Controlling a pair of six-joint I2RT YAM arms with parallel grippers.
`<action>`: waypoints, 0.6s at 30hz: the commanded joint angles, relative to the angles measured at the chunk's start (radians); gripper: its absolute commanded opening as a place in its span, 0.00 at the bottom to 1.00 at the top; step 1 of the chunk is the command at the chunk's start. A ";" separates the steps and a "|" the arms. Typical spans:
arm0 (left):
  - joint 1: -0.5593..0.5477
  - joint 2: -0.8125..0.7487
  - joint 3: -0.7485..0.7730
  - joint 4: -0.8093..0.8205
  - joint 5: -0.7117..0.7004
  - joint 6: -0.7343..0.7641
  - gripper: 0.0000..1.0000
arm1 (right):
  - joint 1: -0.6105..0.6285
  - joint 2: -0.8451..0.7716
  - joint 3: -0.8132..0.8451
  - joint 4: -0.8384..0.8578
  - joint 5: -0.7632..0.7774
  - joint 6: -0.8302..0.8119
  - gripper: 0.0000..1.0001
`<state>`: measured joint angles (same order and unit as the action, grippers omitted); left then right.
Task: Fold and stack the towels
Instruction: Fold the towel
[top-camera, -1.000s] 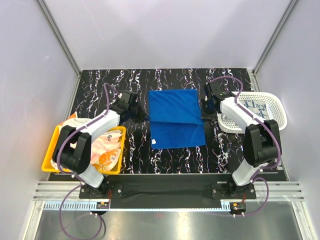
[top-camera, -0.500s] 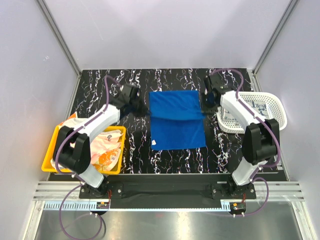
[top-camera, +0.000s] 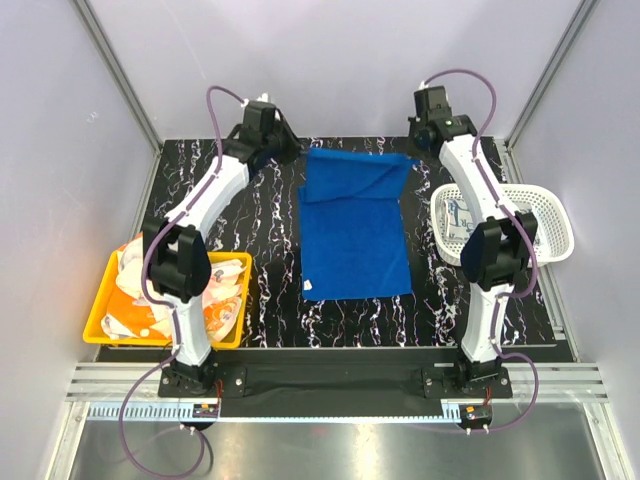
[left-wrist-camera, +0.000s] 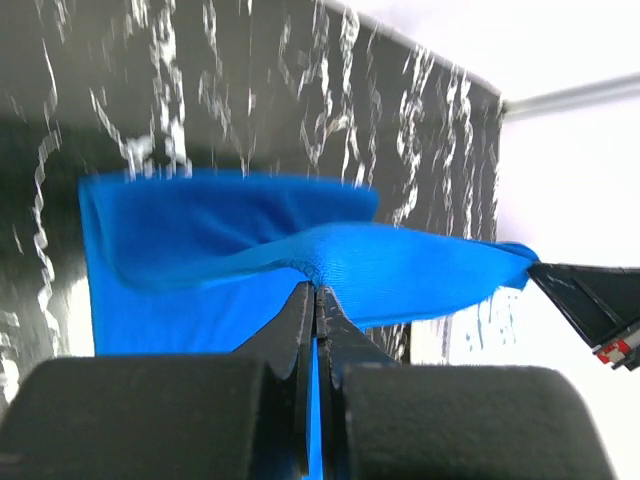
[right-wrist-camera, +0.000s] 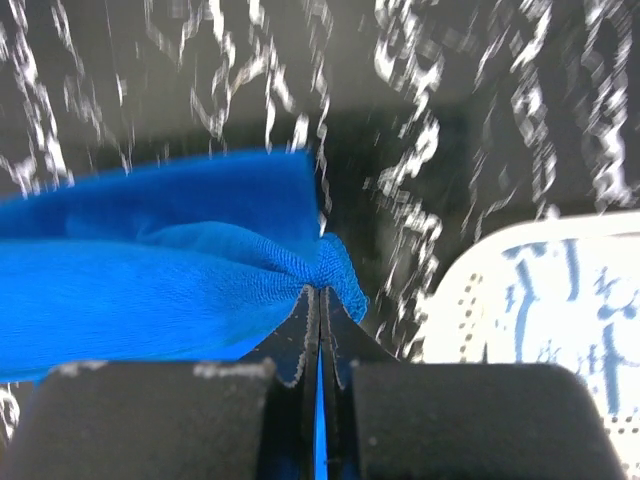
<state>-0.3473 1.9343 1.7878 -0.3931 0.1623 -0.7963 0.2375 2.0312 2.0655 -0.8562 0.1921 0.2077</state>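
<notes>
A solid royal blue towel (top-camera: 355, 240) lies lengthwise on the black marbled table (top-camera: 450, 300). Its far edge is raised off the surface and folds loosely over itself. My left gripper (top-camera: 292, 152) is shut on the far left corner, seen close up in the left wrist view (left-wrist-camera: 318, 290), where the blue cloth (left-wrist-camera: 200, 230) sags below. My right gripper (top-camera: 414, 156) is shut on the far right corner (right-wrist-camera: 322, 292), the cloth (right-wrist-camera: 150, 270) bunched at its tips. Orange-and-white towels (top-camera: 215, 300) lie crumpled in a bin. A white towel with blue pattern (top-camera: 458, 215) sits in a basket.
The yellow plastic bin (top-camera: 95, 325) stands at the near left of the table. The white perforated basket (top-camera: 560, 225) stands at the right edge, also showing in the right wrist view (right-wrist-camera: 540, 300). Grey walls close in the back and both sides.
Both grippers have carried the towel's gripped edge from the towel's middle back to the far side of the table. The towel now lies longer, with its far edge lifted.
</notes>
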 joint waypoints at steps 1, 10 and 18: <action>0.040 0.023 0.143 0.040 0.014 0.048 0.00 | -0.015 0.012 0.128 0.037 0.056 -0.044 0.00; 0.045 0.023 0.210 0.017 -0.001 0.097 0.00 | -0.017 0.034 0.219 0.031 0.014 -0.051 0.00; 0.045 -0.041 0.067 0.034 -0.003 0.104 0.00 | -0.017 -0.034 0.021 0.065 -0.039 -0.010 0.00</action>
<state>-0.3050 1.9675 1.8919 -0.3882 0.1623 -0.7204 0.2222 2.0602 2.1483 -0.8185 0.1810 0.1802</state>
